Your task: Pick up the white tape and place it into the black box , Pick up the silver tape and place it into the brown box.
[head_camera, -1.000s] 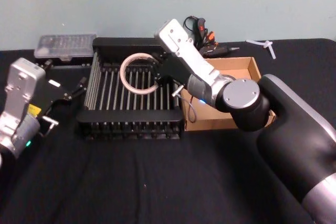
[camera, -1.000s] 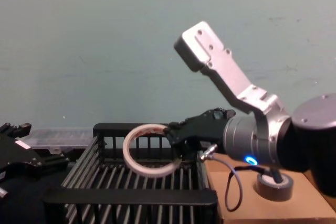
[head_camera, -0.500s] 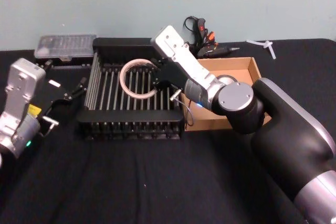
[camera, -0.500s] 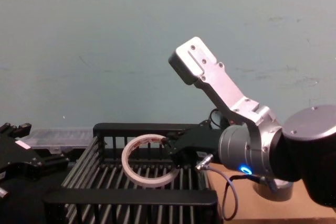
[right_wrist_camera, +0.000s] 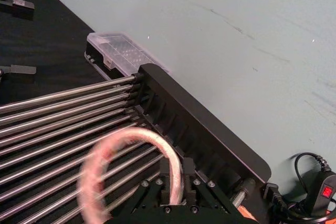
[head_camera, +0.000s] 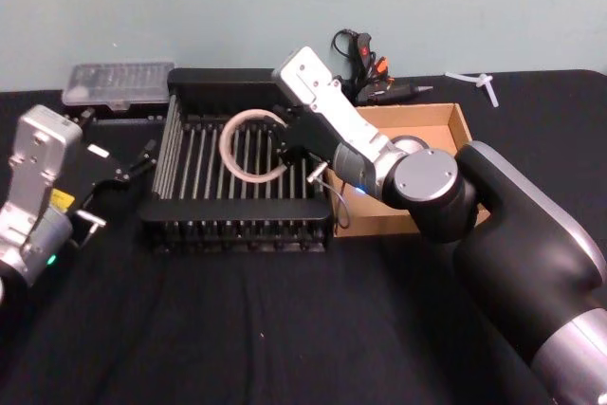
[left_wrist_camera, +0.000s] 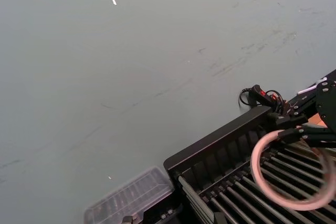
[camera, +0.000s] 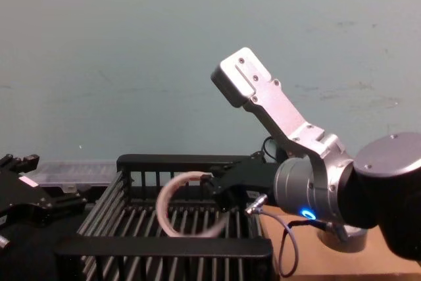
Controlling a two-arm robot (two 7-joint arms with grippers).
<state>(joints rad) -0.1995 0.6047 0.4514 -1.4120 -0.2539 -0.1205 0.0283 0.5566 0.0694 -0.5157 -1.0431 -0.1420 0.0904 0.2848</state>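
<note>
Tape is the thing that changed: the white tape [head_camera: 251,146] now looks smeared and tipped over the bars of the black box [head_camera: 237,225], while half a second ago it stood as a sharp, clean ring at my fingertips. My right gripper [head_camera: 287,149] has hardly moved in that time; it hangs over the right part of the box, well above the floor bars. In the right wrist view the two fingers [right_wrist_camera: 170,182] stand with a narrow gap, and the ring [right_wrist_camera: 126,166] passes in front of them, but I cannot tell if they pinch it or have already let it go. From the blur I judge that the ring is dropping, or swinging loose, inside the box. If so, the first half of the task is nearly done.

The brown box [head_camera: 446,122] sits just beside the black one, on its right. A bit of the silver tape [camera: 345,238] shows behind my arm in the chest view. My left gripper [head_camera: 123,170] is parked well to the left of the box and holds nothing.
</note>
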